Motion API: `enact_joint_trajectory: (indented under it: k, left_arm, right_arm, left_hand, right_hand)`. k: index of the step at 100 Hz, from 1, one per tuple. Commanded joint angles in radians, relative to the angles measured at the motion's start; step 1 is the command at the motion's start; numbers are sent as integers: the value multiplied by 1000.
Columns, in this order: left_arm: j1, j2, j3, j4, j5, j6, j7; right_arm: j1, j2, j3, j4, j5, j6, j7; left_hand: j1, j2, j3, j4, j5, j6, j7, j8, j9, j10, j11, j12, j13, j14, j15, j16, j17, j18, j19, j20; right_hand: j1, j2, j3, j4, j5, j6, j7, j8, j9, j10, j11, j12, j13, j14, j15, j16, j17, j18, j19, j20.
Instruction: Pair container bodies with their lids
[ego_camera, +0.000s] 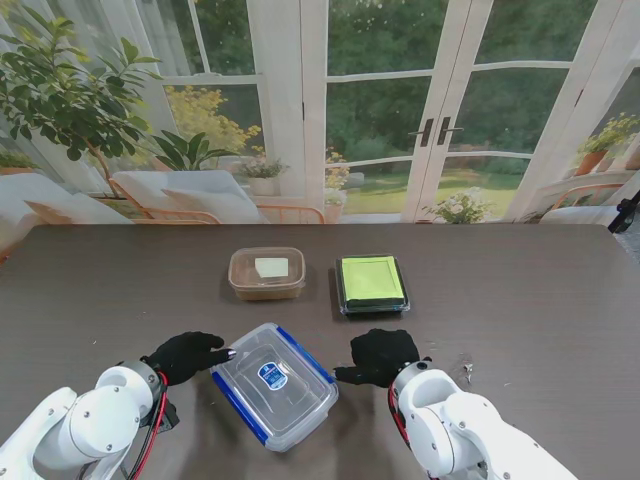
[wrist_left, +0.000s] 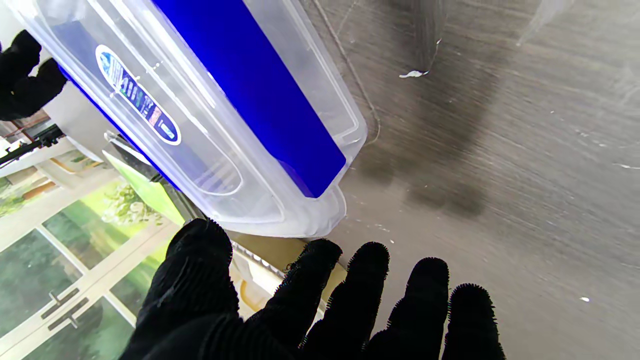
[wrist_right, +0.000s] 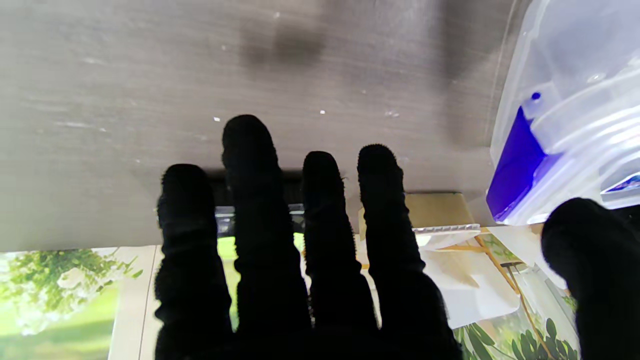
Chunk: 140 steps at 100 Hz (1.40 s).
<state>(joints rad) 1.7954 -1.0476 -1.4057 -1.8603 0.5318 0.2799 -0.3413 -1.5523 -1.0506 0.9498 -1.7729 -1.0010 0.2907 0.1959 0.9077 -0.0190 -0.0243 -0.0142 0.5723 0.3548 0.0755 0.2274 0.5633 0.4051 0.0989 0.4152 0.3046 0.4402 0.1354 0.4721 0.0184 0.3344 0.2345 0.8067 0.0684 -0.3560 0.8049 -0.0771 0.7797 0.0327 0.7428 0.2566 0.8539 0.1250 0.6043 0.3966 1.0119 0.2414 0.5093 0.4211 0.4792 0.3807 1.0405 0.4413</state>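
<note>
Clear blue-clipped container (ego_camera: 273, 384) between spread, unclenched fingers (wrist_left: 360, 295), two farther boxes in all three views

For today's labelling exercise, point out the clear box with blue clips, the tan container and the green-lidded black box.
clear box with blue clips (ego_camera: 273, 385), stand view, on its lid near the label.
tan container (ego_camera: 266, 273), stand view, on its clear lid.
green-lidded black box (ego_camera: 372, 279), stand view, on the green top.

Bright daylight comes through the glass doors (ego_camera: 400, 110) at the top of the stand view, sheening the dark table (ego_camera: 540, 300). Both wrist views are soft, with blurred tabletop grain and faint shadows
</note>
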Motion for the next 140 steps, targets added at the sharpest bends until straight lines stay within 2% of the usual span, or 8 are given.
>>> enact_joint_trajectory:
  k: [1, 35, 72, 79, 86, 92, 108, 140]
  left_arm:
    - [-6, 2, 3, 11, 1, 5, -30]
    - [-22, 5, 28, 36, -14, 15, -43]
    - [-2, 3, 30, 28, -19, 6, -29]
    - [11, 1, 24, 18, -19, 8, -25]
    - [24, 0, 18, 8, -20, 10, -19]
    - [37, -1, 11, -1, -18, 10, -15]
    - [77, -4, -10, -31, -12, 13, 1]
    - [162, -14, -59, -84, 7, 27, 39]
  right_arm:
    - [-20, 5, -4, -14, 5, 1, 21]
    - [-17, 12, -60, -23, 35, 16, 59]
    - [32, -12, -160, 6, 192, 88, -20]
    - [46, -18, -181, 14, 211, 97, -36]
    - [62, -23, -202, 21, 235, 105, -45]
    - [79, -29, -223, 31, 251, 109, -59]
    - [138, -51, -295, 74, 281, 118, -105]
    - [272, -117, -454, 161, 345, 160, -182]
  left_hand:
    - [-7, -16, 8, 10, -2, -7, -1, -7, -23, 13, 7, 17, 0, -16, 14, 20, 3, -31, 18, 17]
    - [-3, -11, 9, 9, 28, -32, 13, -4, -13, 22, 11, 35, 11, -19, 32, 53, 8, -34, 34, 49]
    - [23, -15, 11, 9, 136, -63, 62, 24, 12, 26, 23, 70, 26, -12, 66, 109, 24, -34, 51, 92]
    - [25, -15, 11, 9, 146, -60, 67, 29, 18, 27, 26, 76, 30, -9, 73, 116, 27, -34, 54, 99]
    - [27, -15, 11, 9, 155, -56, 71, 34, 23, 30, 28, 81, 31, -6, 80, 125, 28, -31, 56, 106]
    - [27, -13, 11, 9, 155, -51, 72, 36, 24, 27, 28, 85, 32, -5, 84, 129, 28, -31, 56, 110]
    - [28, -9, 10, 9, 147, -35, 66, 40, 29, 29, 28, 92, 30, -3, 87, 136, 28, -31, 55, 118]
    - [30, -4, 10, 10, 135, -19, 57, 42, 30, 32, 26, 98, 32, -2, 88, 140, 28, -30, 51, 126]
  right_hand:
    - [-42, 29, -54, 22, 39, -9, 14, 5, 37, 19, 18, 24, 45, -5, 19, 19, -70, -2, 40, 3]
    - [9, -2, -45, 31, 95, -14, 14, 12, 153, 2, 41, 72, 146, -31, 83, 54, -15, -6, 73, -6]
    - [145, -112, 318, 3, 192, 3, 121, 91, 323, -23, 87, 143, 277, -72, 175, 93, 81, -20, 157, -14]
    - [199, -174, 367, -83, 188, -6, 197, -25, 346, -29, 94, 160, 287, -81, 212, 111, 99, -22, 173, -16]
    - [259, -232, 399, -138, 176, -13, 260, -73, 366, -30, 100, 167, 290, -89, 260, 125, 111, -27, 184, -12]
    - [289, -261, 413, -160, 173, -13, 288, -89, 377, -34, 102, 171, 293, -95, 287, 132, 120, -28, 192, -8]
    - [328, -296, 428, -189, 165, -17, 329, -102, 393, -35, 108, 180, 298, -108, 335, 142, 138, -29, 207, -1]
    - [332, -308, 446, -202, 169, -18, 351, -109, 406, -38, 112, 187, 299, -120, 391, 152, 157, -29, 222, 7]
